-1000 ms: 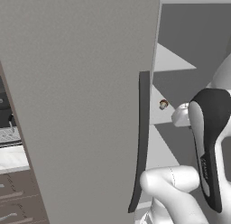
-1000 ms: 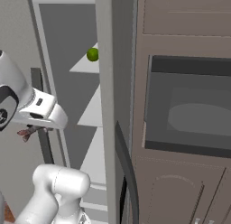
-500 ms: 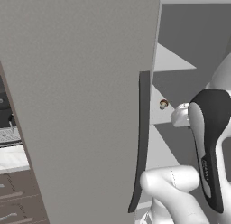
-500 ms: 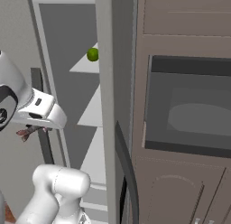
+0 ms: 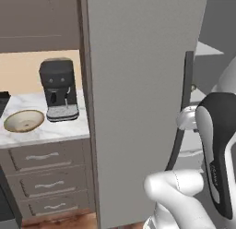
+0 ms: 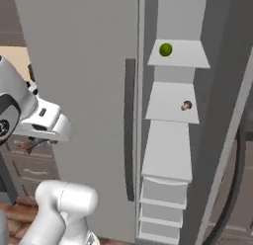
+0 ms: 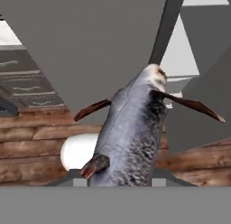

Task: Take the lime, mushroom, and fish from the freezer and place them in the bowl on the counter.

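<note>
My gripper (image 6: 33, 143) is shut on the fish (image 7: 131, 133), a grey fish with reddish-brown fins that points away from the hand toward the freezer door's (image 5: 143, 85) edge. In the right base view the hand hangs in front of that door, left of its dark handle (image 6: 129, 130). The freezer stands open: the lime (image 6: 166, 50) sits on the top pale shelf, the mushroom (image 6: 186, 105) on the shelf below. The bowl (image 5: 23, 120) rests on the counter (image 5: 44, 133) at the left, far from the gripper.
A black coffee machine (image 5: 59, 89) stands on the counter right of the bowl. Dark brown drawers (image 5: 46, 182) with silver handles run below. The broad freezer door stands between the arm and the counter. Wooden floor (image 7: 36, 142) lies underneath.
Both base views have shifted, so the camera has moved: the counter, bowl and coffee machine now show at the left. The fish stays in the shut gripper.
</note>
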